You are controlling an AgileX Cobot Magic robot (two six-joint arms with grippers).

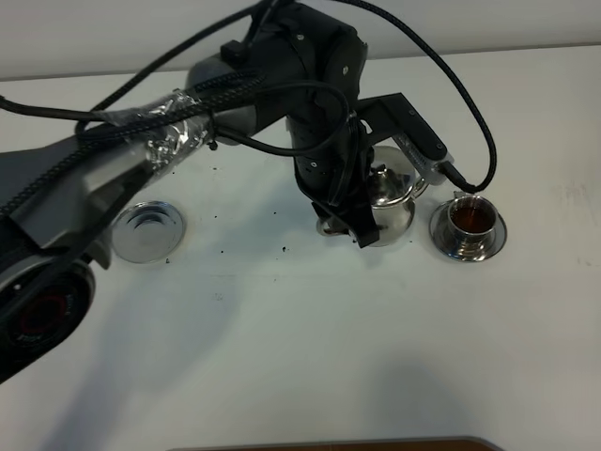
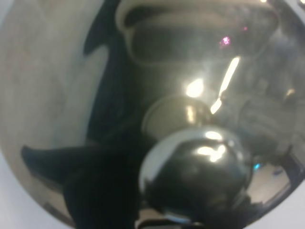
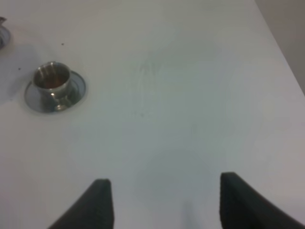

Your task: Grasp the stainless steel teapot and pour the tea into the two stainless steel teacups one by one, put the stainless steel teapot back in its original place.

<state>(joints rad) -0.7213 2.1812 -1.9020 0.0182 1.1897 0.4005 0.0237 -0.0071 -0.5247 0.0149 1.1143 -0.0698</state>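
From the high camera, the left gripper (image 1: 362,211) is clamped shut on the shiny stainless steel teapot with its domed lid and knob (image 1: 390,202), which is held roughly upright in the air near the middle of the white table (image 1: 329,357), just beside a small steel teacup holding reddish tea on its round steel saucer (image 1: 468,225). One teapot shows, one filled teacup, and one flat round steel coaster disc with a raised rim (image 1: 147,230) well apart on the left side. The second teacup cannot be made out; the arm and pot cover the spot beneath them. If it stands there, a badly judged tilt could spill tea onto the table or knock the cup, and the grip could slip on polished steel.

In the left wrist view, the teapot's mirrored body (image 2: 157,86) and round lid knob (image 2: 195,171) fill the picture. The jaws are not visible here, so slippage could go unnoticed.

In the right wrist view, the right gripper (image 3: 164,202) hangs open and empty over bare table, with one filled teacup on a saucer (image 3: 54,85) well away. Being idle, it poses little collision risk.
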